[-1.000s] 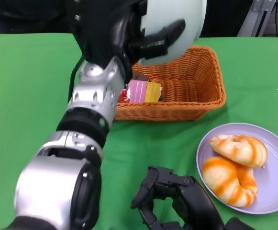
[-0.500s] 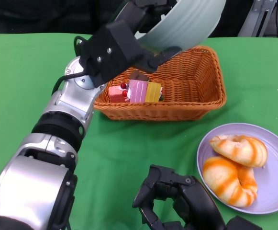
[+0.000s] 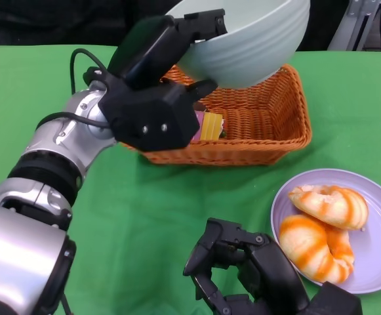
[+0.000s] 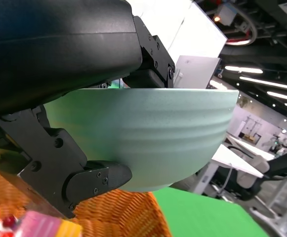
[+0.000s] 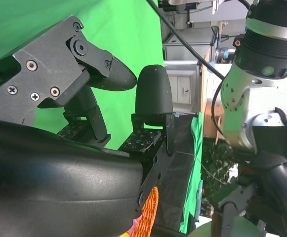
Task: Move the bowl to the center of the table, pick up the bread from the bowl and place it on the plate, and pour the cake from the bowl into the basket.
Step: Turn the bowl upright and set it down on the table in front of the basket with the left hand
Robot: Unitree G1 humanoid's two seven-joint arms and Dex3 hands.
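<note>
Bowl: pale green bowl (image 3: 252, 39) hangs over the basket's (image 3: 269, 125) 12 o'clock edge, tilted.
Left hand: left hand (image 3: 157, 85) grips its rim, carrying it.
Cake: pink-yellow cake (image 3: 206, 126) lies inside the basket.
Bread: two pieces (image 3: 324, 226) rest on the plate (image 3: 380, 262), 4 o'clock.
Right hand: right hand (image 3: 242, 269) hovers idle, fingers closed, holding nothing.

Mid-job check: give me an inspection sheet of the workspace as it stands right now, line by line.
Surface: green table, flat, no spills seen.
Job's things: pale green bowl held above the basket, tilted, inside hidden; pink and yellow cake lies in the basket; two orange-striped breads on the purple plate.
Clutter: nothing seen.
Hands: left hand grips the bowl by its rim; right hand low near the table's front edge, fingers closed, holds nothing.
Cables: black cable loops at the left wrist, clear of the basket.
Surroundings: dark area behind the table; wrist views show a lit room with desks and equipment.
</note>
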